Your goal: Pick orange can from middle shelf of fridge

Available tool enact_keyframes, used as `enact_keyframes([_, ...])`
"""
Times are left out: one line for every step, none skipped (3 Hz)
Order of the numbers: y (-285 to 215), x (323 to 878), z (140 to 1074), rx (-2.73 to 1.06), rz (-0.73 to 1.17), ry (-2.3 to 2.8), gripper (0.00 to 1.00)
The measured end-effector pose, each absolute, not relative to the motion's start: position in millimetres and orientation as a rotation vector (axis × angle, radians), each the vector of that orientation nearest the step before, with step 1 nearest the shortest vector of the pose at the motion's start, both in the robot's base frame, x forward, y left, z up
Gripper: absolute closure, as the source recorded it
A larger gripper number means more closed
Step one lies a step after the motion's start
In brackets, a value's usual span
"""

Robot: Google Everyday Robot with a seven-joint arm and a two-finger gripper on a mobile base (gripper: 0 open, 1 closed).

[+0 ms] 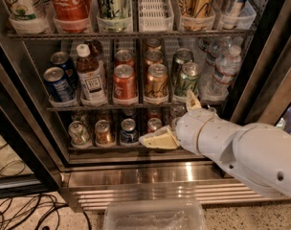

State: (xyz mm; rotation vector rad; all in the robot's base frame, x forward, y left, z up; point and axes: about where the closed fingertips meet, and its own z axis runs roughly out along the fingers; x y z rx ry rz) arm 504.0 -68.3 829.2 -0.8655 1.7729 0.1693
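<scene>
So the orange can (156, 83) is standing upright at the front of its lane on the middle shelf (88, 108) of the fridge (136, 176). The redder can (124, 83) is just beside it on one side and the green patterned can (187, 79) just beside it on the other. The pincer (167, 119) hangs below the orange can and a touch toward the green can's side, down in front of the rack under it. It's spread wide open with nothing in it: one finger (160, 140) sticks out sideways below the orange can and the other pokes up near the foot of the green can. There's only the one arm (251, 152), coming in from low on the green can's side. What matters is that the can is up and slightly across from the pincer, with its long axis vertical. I'd guess the pincer has to rise to mid-can height and square up so the fingers land either side of the can. The neighbours are tight, so clipping the green one looks like the risk.
</scene>
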Motion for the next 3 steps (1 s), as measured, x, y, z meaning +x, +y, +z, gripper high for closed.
enact_keyframes([-69.6, 509.7, 836.1, -0.717, 0.19, 1.741, 0.0])
enact_keyframes([-67.8, 507.3, 836.2, -0.619, 0.205, 1.724, 0.0])
enact_keyframes([-66.7, 507.3, 835.7, -0.56, 0.199, 1.708, 0.0])
